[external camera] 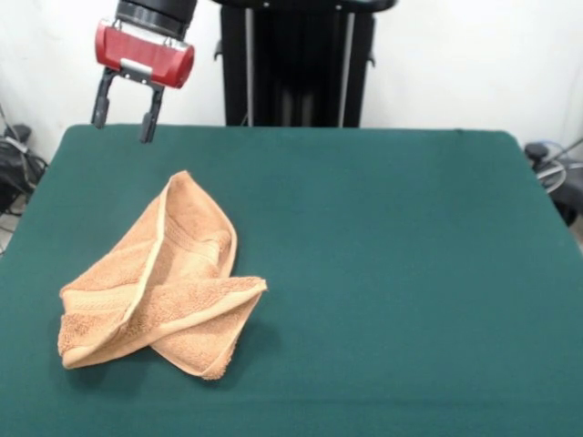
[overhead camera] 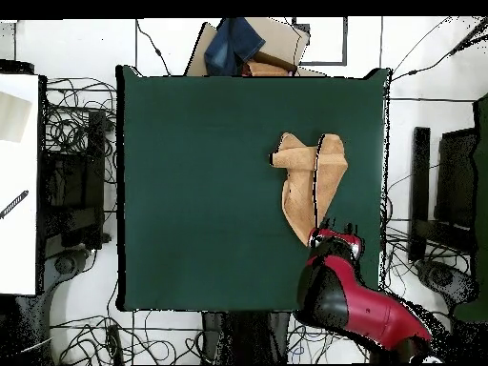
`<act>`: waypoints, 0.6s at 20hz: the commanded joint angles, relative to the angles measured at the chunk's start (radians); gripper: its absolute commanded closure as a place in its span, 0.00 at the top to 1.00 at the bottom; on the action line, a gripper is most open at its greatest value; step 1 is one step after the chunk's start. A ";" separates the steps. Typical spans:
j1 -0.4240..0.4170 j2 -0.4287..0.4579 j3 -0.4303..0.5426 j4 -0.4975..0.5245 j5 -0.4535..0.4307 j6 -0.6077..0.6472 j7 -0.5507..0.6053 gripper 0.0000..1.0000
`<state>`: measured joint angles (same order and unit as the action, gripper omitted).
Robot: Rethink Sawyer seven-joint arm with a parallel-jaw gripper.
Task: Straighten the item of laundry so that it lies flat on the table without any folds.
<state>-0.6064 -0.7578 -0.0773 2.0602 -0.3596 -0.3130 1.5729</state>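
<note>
Green felt counter (external camera: 383,273), plain, large. Item: one peach-orange terry towel (external camera: 164,282), crumpled and folded over itself, two flaps crossing in a rough V, paler hem showing along the folds, woven band visible on one flap. Position: front view, left half of the counter, nearer the camera-side edge; overhead view, right portion toward the top. Gripper (external camera: 126,114), red body with two dark fingers (external camera: 148,123) spread apart and empty, raised above the far-left corner, clear of the towel. Surroundings: white wall, black pedestal column (external camera: 296,64), floor cables (overhead camera: 81,124)
</note>
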 commanded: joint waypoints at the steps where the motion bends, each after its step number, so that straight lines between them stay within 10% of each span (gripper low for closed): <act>1: 0.061 0.027 0.001 -0.027 0.073 0.125 0.166 1.00; 12: 0.109 0.096 -0.017 -0.073 0.115 0.141 0.148 1.00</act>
<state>-0.5309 -0.7149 -0.0815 2.0403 -0.2970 -0.2922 1.5729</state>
